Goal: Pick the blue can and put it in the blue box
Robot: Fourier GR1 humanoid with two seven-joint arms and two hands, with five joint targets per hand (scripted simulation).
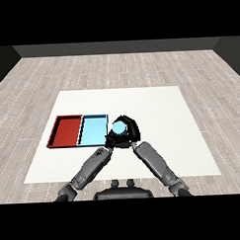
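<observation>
On table (156, 110), light-blue can (119, 127) w/ pale top.

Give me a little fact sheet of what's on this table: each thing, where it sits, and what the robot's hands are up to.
table: white table, on a wooden floor
red tray: leftmost, nothing visible in it
light blue tray: right beside the red tray, nothing visible in it
blue can: just right of the light blue tray, not in it
right hand: its fingers curl round the can
left hand: close against the can's near left side; its fingers are too hidden to judge
task state: can not yet in the tray
</observation>
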